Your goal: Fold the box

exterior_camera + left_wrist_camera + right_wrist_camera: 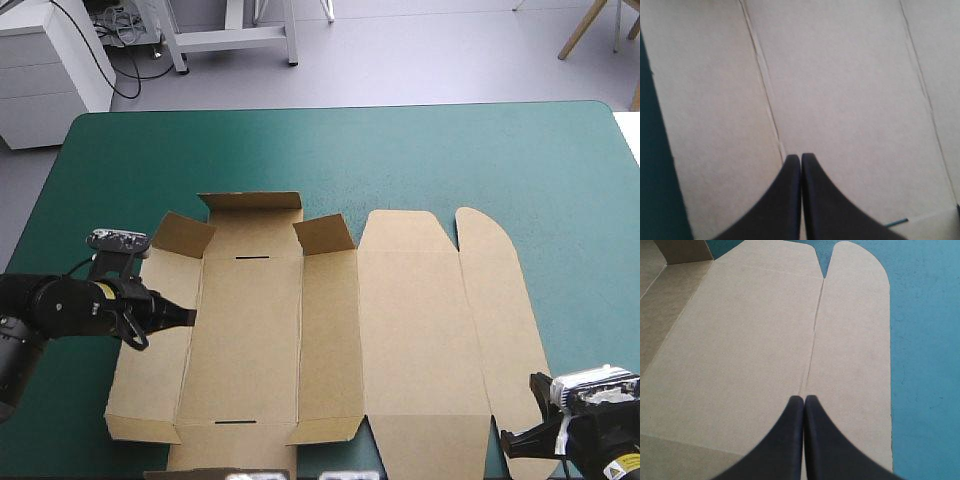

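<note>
box (330, 330): brown, spread almost flat on the teal-green tabletop (420, 150), toward its near edge, far corner flaps slightly raised | left tool (800, 156): closed to a point, over the box's left panels | right tool (804, 397): closed, over a lid crease near the box's near right corner

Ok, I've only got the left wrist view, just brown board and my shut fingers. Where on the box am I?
Observer: The left gripper is at the crease between the left side panel and the base of the box.
Operator: Any walls up?
Observer: Mostly flat. The far corner flaps are tilted up.
Operator: And the other arm?
Observer: The right gripper is shut, at the box's near right corner, on the crease beside the rounded flap.
</note>
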`<state>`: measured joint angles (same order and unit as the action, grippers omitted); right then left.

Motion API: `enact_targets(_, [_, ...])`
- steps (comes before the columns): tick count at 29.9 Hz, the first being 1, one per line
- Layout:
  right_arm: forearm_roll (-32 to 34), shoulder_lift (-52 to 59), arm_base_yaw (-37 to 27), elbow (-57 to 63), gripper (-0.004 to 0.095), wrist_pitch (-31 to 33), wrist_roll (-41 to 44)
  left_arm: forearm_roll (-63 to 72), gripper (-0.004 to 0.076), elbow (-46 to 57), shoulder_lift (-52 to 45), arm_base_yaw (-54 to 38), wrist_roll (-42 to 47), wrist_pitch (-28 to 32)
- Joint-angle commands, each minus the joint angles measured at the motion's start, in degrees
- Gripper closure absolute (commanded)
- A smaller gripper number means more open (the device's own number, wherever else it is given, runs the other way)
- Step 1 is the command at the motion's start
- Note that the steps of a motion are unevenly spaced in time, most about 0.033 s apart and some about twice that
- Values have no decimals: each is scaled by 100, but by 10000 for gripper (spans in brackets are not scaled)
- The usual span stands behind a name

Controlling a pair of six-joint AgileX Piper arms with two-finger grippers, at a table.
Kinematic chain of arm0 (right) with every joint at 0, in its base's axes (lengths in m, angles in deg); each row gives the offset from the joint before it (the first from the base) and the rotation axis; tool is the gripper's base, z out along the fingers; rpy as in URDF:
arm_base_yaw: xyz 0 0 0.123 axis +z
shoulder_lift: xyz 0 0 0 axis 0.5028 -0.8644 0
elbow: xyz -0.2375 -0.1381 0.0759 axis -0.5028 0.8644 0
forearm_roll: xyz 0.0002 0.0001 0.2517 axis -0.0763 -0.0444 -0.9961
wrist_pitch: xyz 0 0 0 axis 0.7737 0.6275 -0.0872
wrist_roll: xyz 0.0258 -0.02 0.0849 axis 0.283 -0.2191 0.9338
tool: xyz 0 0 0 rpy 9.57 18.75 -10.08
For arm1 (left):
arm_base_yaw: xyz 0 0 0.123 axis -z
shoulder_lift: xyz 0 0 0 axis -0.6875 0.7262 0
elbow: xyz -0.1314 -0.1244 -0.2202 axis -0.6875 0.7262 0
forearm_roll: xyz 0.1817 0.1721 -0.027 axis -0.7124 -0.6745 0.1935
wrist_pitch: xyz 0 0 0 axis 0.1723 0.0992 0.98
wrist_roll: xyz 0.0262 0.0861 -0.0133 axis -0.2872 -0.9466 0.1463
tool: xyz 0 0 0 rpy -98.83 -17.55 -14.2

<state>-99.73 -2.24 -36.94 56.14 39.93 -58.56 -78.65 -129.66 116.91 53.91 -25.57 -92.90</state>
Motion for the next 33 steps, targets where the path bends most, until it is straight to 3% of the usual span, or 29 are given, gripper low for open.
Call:
enact_targets(1, [-77,-71,12,-124,927,-339,-59,-207,734,-455,295,-144,0,445])
enact_targets(6, [-77,-71,12,-124,927,-339,-59,-137,734,-789,897,-1148,0,661])
enact_targets(12, [-77,-71,12,-124,927,-339,-59,160,734,-899,1289,-2760,-201,508])
enact_targets(21, [-2,-71,12,-124,927,-350,53,658,734,-862,1342,-4559,-1616,-436])
enact_targets(25, [-2,-71,12,-124,927,-350,53,1198,734,-851,1387,-4972,-2597,-1098])
enact_targets(33, [-2,-71,12,-124,927,-350,53,1093,733,-847,1387,-5013,-2564,-1067])
